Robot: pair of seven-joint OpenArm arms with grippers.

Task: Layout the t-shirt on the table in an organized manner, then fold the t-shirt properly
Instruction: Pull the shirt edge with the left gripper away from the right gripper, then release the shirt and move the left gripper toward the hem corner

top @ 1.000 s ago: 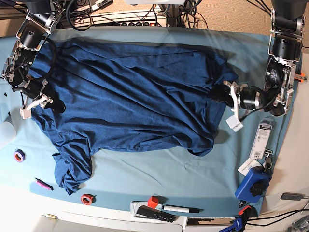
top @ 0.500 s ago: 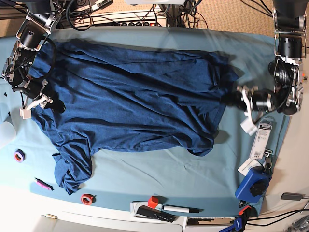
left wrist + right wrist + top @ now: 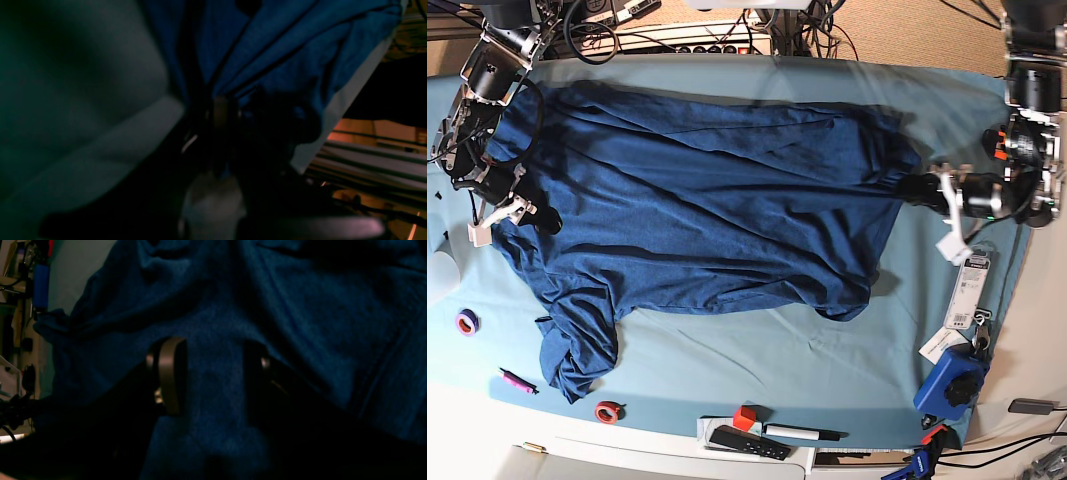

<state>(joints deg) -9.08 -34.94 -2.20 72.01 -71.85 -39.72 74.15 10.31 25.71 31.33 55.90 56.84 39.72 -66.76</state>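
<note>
Two end effectors meet the t-shirt (image 3: 697, 210) on the counter (image 3: 757, 360): left end effector (image 3: 914, 187) clamped on its edge, right end effector (image 3: 213, 373) spread over it.

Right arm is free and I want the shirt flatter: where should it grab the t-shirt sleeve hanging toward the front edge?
Judging by its pose, pinch the bunched cuff end of the sleeve from above, coming from the front edge; the t-shirt lies crumpled there on the table.

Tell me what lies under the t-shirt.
Under the t-shirt the teal-covered table shows all around its edges; what the cloth covers cannot be seen. The left claw is shut on its edge; the right claw rests open on top.
</note>
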